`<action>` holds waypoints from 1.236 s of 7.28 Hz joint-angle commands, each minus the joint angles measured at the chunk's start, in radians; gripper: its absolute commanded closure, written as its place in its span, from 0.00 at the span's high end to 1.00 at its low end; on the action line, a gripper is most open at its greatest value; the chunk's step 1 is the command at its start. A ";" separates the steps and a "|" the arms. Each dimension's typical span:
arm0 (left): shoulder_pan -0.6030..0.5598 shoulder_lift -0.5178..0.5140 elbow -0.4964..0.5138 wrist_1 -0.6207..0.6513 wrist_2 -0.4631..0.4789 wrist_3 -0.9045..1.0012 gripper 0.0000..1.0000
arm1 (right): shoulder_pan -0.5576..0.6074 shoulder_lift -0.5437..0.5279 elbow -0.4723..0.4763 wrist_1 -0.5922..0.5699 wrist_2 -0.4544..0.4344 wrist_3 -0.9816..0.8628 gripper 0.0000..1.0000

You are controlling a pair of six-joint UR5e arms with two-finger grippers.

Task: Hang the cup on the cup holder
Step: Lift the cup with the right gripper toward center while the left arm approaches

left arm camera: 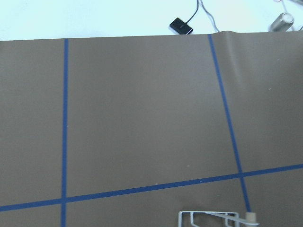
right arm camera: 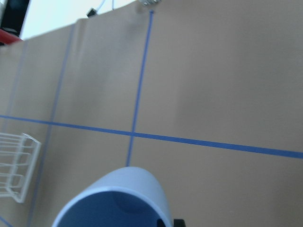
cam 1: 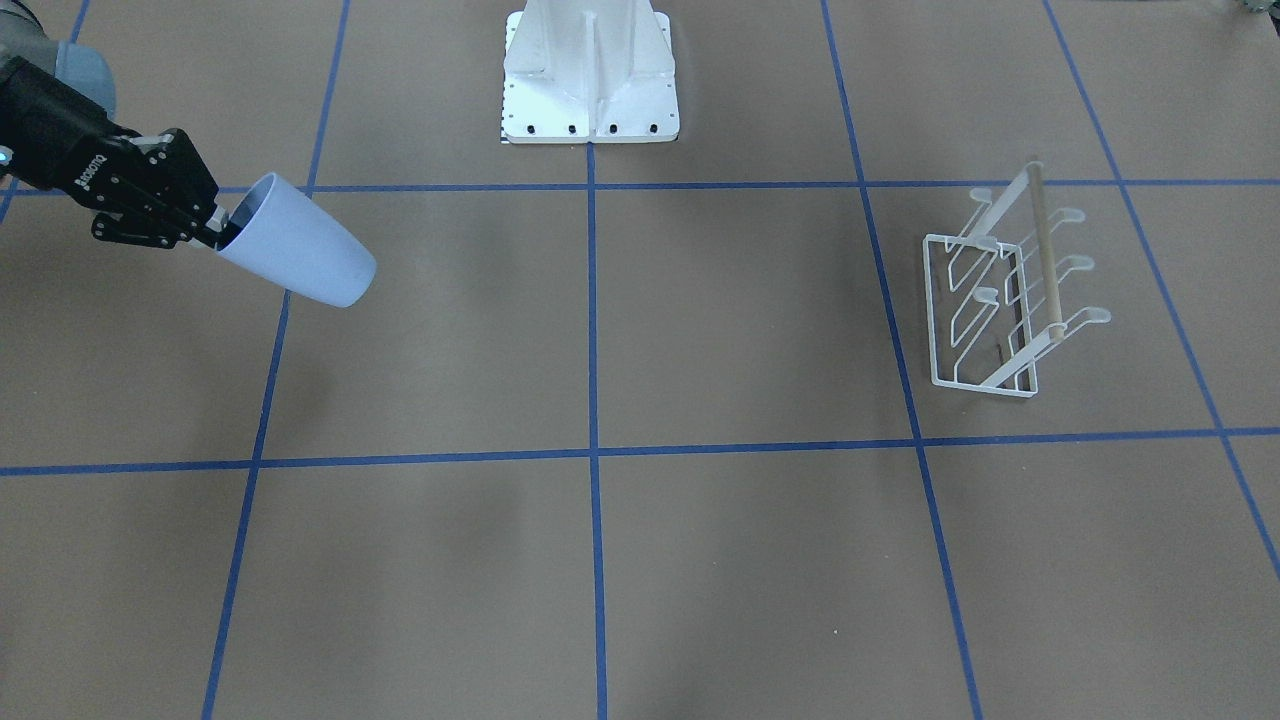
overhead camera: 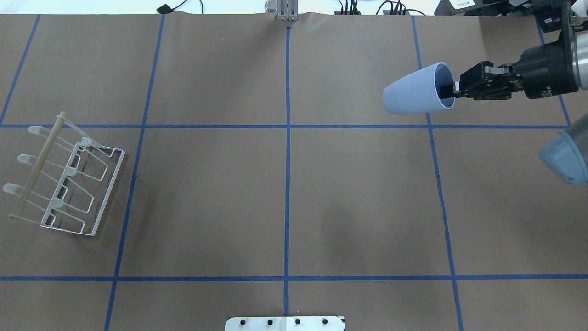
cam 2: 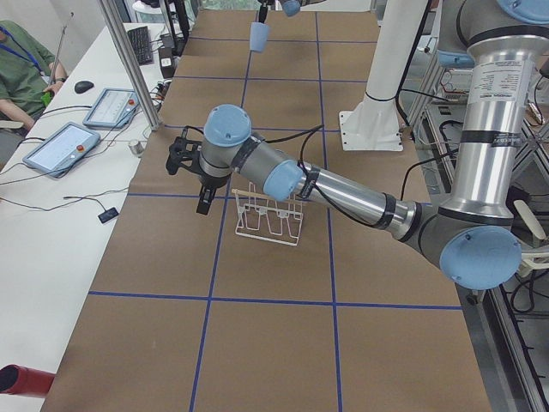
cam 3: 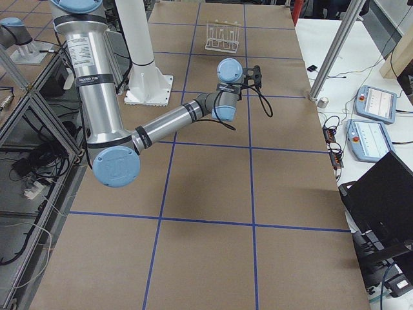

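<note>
The pale blue cup point(cam 1: 300, 252) hangs on its side above the table, base towards the centre line. My right gripper point(cam 1: 215, 232) is shut on its rim, one finger inside the mouth. Both also show in the overhead view, the cup point(overhead camera: 413, 90) left of the gripper point(overhead camera: 448, 89). The right wrist view shows the cup's open mouth point(right arm camera: 118, 198) at the bottom edge. The white wire cup holder point(cam 1: 1044, 250) stands far across the table, bare, and it also shows in the overhead view point(overhead camera: 37, 164). My left gripper point(cam 2: 203, 209) hovers beside the holder point(cam 2: 268, 221); it is open.
The white robot base point(cam 1: 590, 80) stands at the table's middle edge. In the exterior left view a side table with tablets point(cam 2: 60, 146) and a metal post point(cam 2: 129, 60) borders the left side. Blue tape lines grid the brown table.
</note>
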 commanded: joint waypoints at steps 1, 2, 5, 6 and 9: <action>0.074 -0.001 0.002 -0.317 -0.029 -0.317 0.99 | -0.022 -0.001 0.003 0.288 -0.024 0.271 0.00; 0.102 -0.004 0.001 -0.429 -0.027 -0.463 0.99 | -0.038 -0.001 0.014 0.372 -0.062 0.344 0.00; 0.153 -0.038 0.008 -0.776 -0.018 -0.676 0.98 | -0.087 0.000 0.040 0.449 -0.085 0.383 0.00; 0.154 -0.041 -0.007 -0.817 -0.018 -0.753 0.99 | -0.143 0.002 0.039 0.474 -0.137 0.383 0.00; 0.362 -0.056 -0.010 -1.172 0.212 -1.170 0.99 | -0.288 0.000 0.040 0.573 -0.320 0.385 0.00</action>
